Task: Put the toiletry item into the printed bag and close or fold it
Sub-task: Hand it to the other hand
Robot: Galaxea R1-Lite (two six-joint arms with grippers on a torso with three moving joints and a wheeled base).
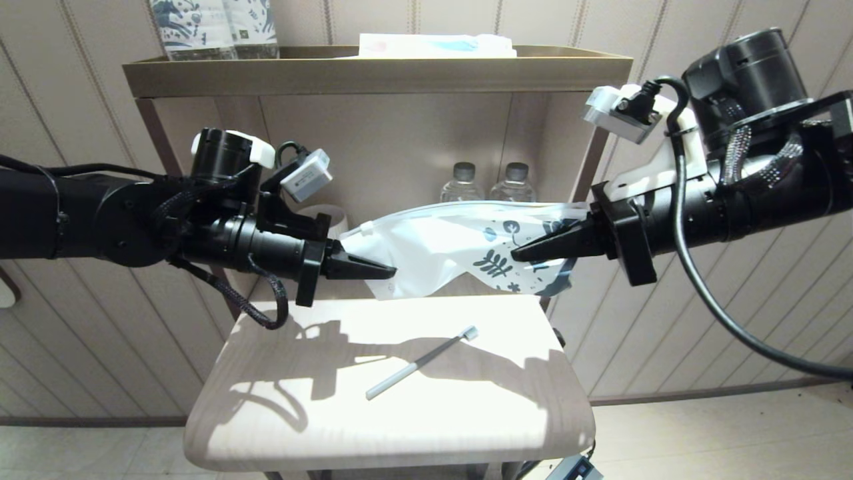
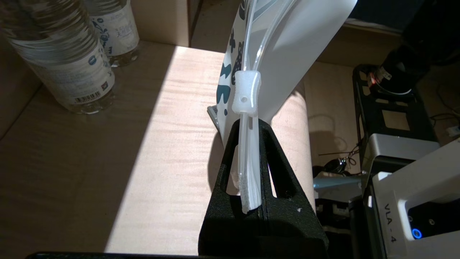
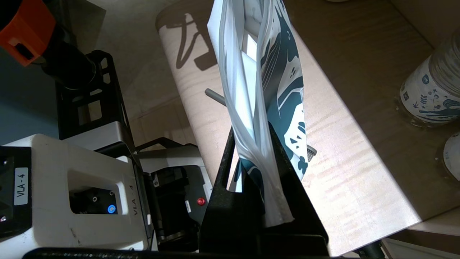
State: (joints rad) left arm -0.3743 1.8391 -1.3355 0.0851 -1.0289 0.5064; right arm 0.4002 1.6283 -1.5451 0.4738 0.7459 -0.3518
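The printed bag (image 1: pixel 440 250), white with dark blue leaf print, hangs stretched in the air between both grippers above the table. My left gripper (image 1: pixel 390 271) is shut on its zip-strip end, just behind the white slider (image 2: pixel 245 92). My right gripper (image 1: pixel 516 254) is shut on the printed end (image 3: pixel 284 93); there the bag's top gapes slightly. The toothbrush (image 1: pixel 421 361), slim and grey, lies loose and slanted on the table (image 1: pixel 293 427) below the bag, bristle head toward the back right. In the right wrist view its handle (image 3: pixel 215 97) and bristle head (image 3: pixel 311 150) peek out from behind the bag.
Two water bottles (image 1: pixel 486 183) stand on the lower shelf behind the bag. Blue-patterned packages (image 1: pixel 213 27) and a flat white-and-blue packet (image 1: pixel 436 45) rest on the upper shelf. A plain, pale cup (image 3: pixel 433 90) stands behind the left gripper. The robot base (image 3: pixel 72 187) sits below the table's front edge.
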